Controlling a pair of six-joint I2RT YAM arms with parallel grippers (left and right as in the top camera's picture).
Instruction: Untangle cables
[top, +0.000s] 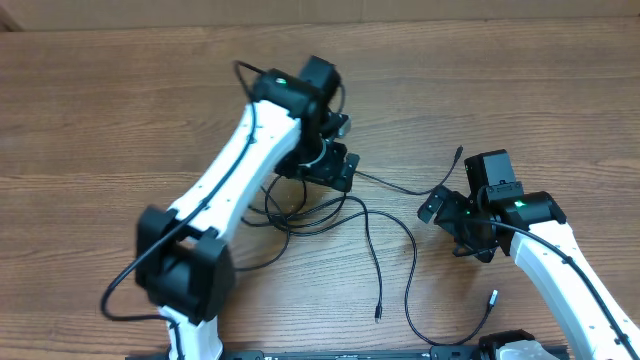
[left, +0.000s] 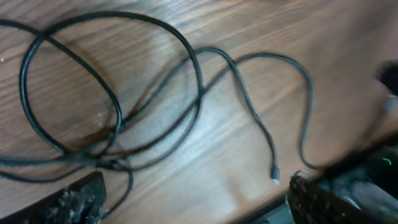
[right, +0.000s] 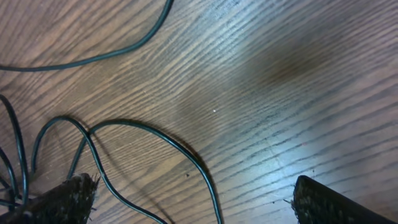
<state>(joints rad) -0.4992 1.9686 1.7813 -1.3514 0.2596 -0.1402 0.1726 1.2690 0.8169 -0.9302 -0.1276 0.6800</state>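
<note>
Both tools hang spread wide, nothing pinched: the left tool (top: 338, 165) sits right over the knotted loops of the cables (left: 199, 87), and the right tool (top: 452, 228) is above one loose strand (right: 180, 149) on the bench (top: 120, 90). The danger, I'd say, is that several strands cross just under the left tool, so closing there could catch two at once and a pull would cinch the knot or drag the whole bundle. The tangle runs lengthwise from the left tool toward the right one, a plug end (top: 378, 315) pointing back toward the arm bases.
</note>
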